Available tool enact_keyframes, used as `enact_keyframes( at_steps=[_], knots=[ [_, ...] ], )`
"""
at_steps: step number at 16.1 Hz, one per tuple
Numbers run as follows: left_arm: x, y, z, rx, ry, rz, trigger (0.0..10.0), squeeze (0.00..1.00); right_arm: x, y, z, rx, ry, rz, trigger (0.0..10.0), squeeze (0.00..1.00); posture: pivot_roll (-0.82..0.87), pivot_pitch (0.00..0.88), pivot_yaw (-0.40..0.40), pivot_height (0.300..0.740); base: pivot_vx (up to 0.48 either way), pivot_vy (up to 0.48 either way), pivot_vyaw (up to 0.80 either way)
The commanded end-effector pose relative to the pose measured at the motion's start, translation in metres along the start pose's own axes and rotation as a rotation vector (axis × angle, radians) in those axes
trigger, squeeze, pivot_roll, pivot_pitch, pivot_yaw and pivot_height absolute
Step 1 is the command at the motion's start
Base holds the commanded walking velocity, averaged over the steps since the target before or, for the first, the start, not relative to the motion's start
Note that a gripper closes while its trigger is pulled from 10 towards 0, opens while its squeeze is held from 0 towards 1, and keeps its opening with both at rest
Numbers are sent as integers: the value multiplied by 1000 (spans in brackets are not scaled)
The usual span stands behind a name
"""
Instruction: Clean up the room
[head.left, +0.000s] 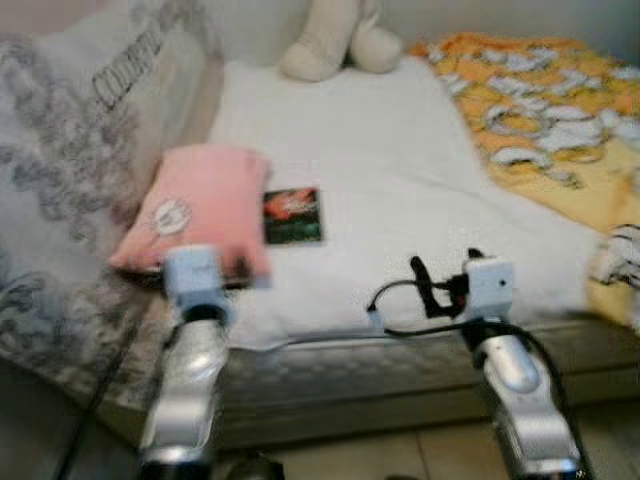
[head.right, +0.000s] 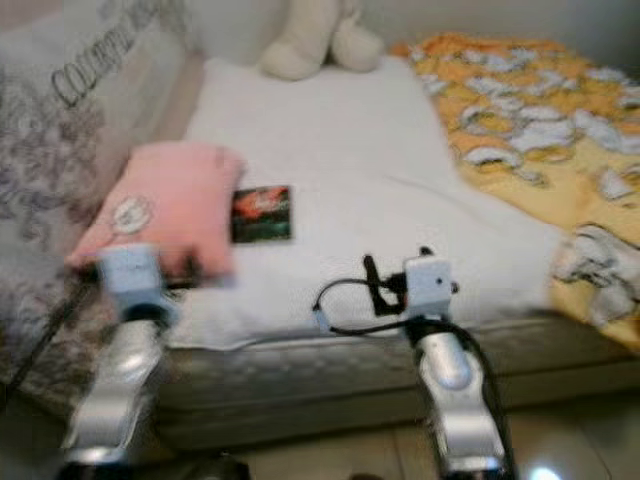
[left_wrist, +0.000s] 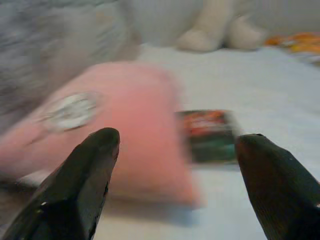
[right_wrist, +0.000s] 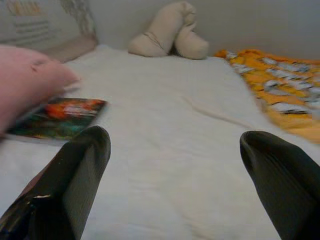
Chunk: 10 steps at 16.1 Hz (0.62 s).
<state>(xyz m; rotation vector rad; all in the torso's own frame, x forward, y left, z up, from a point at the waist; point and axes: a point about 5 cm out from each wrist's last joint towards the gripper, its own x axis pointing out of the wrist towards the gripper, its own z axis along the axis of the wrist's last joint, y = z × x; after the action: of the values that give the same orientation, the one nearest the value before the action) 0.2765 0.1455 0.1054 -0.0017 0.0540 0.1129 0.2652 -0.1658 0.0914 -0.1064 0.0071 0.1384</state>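
- A pink cushion (head.left: 205, 205) lies on the bed's white sheet (head.left: 380, 170), at about 9 o'clock in the head view — soft, squarish, with a round pale emblem on its near face, its near edge blurred.
- Just beside the cushion on its 3 o'clock side lies a small flat packet (head.left: 292, 216), dark green and black with an orange-red picture; whether it touches the cushion or slips under its edge cannot be told.
- The left claw (left_wrist: 175, 165) hangs just in front of the cushion's near edge, its two black fingers spread wide apart with nothing between them; the cushion sits ahead of one finger and the packet ahead of the gap.
- The right claw (right_wrist: 175, 170) hovers low over the white sheet near the bed's front edge, at about 5 o'clock — fingers also spread wide, empty, with the packet and the cushion's corner off to the robot's left of it.
- A black cable loops from the right wrist's white housing (head.left: 489, 285) over the mattress edge.
- At 12 o'clock a cream plush toy (head.left: 335, 40) rests against the wall at the head of the bed.
- At 2 o'clock an orange-yellow blanket (head.left: 545, 110) with white-grey figures covers the right part of the bed.
- At 10 o'clock a large grey patterned pillow (head.left: 70, 150) with dark lettering leans beside the cushion.
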Motion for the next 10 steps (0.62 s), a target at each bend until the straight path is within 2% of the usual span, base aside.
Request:
enact_keyframes(
  at_steps=[1, 4, 7, 10],
  knots=[
    [4, 5, 0, 25, 0, 12, 10000, 0, 6, 6, 5, -7, -27, 21, 10000, 0, -106, 0, 44, 723, 0, -428, 0],
    [16, 6, 0, 28, 14, 30, 10000, 0, 11, 11, 7, -3, -31, 40, 10000, 0, -107, 0, 45, 723, 170, -410, 0],
    [19, 6, -2, 3, 28, 46, 10000, 0, 10, 12, 6, -26, -30, 58, 10000, 0, -118, 0, 43, 723, 269, -395, -756],
    [20, -1, -4, -5, 29, 32, 10000, 0, 12, 10, 4, -40, -21, 56, 10000, 0, -121, 0, 39, 723, 270, -394, 0]
  ],
)
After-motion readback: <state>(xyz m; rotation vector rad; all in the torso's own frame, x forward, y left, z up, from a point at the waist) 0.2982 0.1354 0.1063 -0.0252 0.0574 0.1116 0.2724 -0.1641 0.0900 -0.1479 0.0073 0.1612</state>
